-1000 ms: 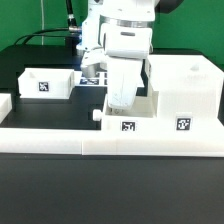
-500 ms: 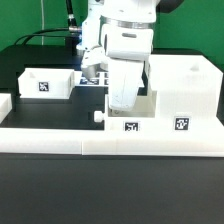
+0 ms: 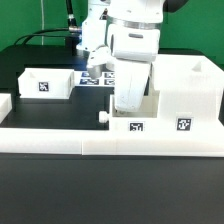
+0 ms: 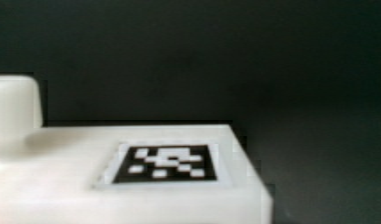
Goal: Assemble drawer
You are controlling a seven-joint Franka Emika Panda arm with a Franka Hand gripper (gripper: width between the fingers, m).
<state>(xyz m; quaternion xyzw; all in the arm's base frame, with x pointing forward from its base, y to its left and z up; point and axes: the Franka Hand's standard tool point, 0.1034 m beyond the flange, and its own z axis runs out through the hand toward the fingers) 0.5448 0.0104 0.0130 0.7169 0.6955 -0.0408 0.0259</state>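
I can read no words, numbers or brands. Only coded square tags show, on the near tray (image 3: pixel 120 126), the far tray (image 3: pixel 57 88), the housing and the table behind. The wrist tag (image 4: pixel 169 163) is blurred and possibly the near tray's.

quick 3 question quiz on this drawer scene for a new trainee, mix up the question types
1. True or false: the left tray stands apart from the housing.
2. The end effector hangs low over: A the left tray, B the middle tray, C the housing.
3. Fill in: the middle tray's knob points to the exterior view's ____.
Key: 1 true; 2 B; 3 left.
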